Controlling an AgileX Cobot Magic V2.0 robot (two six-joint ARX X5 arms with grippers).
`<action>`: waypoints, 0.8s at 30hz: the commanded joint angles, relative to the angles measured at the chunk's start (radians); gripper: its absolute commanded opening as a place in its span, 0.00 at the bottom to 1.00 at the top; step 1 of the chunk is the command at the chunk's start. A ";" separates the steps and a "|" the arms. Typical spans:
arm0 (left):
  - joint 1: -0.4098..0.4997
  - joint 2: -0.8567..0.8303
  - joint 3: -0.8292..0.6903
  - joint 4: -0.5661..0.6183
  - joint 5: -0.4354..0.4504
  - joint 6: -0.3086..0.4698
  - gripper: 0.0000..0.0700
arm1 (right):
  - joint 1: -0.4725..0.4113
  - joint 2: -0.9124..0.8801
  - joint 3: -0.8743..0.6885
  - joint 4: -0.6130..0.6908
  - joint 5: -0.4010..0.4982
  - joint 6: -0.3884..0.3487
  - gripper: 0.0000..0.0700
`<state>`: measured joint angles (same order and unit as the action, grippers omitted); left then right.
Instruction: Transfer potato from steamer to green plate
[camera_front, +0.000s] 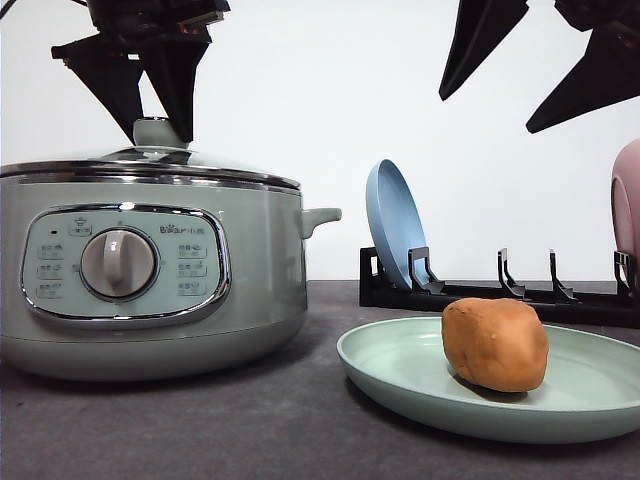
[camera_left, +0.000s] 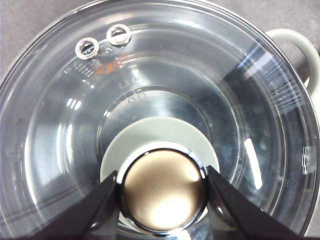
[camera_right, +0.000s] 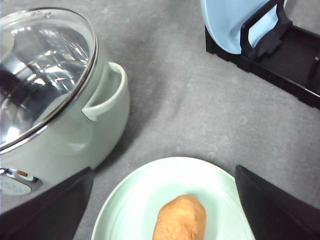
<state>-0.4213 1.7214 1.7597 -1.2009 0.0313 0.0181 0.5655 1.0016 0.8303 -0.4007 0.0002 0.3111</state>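
the potato (camera_front: 495, 344) lies on the green plate (camera_front: 400, 375) near the tabletop's (camera_front: 200, 430) front right edge. the steamer (camera_front: 150, 270) stands at the left, lid (camera_left: 60, 125) on. the left tool (camera_left: 162, 192) is narrow, its fingers touching the lid knob (camera_left: 162, 187) on both sides. the right tool (camera_right: 162, 200) hangs wide above the plate.

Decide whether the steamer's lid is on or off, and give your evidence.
On. The glass lid sits flush on the steamer rim, and the left hand has its fingers either side of the knob.
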 joint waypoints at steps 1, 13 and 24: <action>-0.005 0.016 0.017 0.021 0.002 0.016 0.00 | 0.005 0.008 0.015 0.006 0.000 -0.009 0.82; -0.011 0.021 0.017 0.015 0.002 -0.004 0.59 | 0.006 0.008 0.015 0.006 -0.001 -0.010 0.82; -0.011 -0.039 0.048 0.020 0.002 -0.004 0.63 | 0.006 0.008 0.015 -0.014 -0.029 -0.035 0.82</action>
<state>-0.4263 1.6964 1.7690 -1.1858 0.0311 0.0124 0.5655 1.0016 0.8303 -0.4168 -0.0248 0.2929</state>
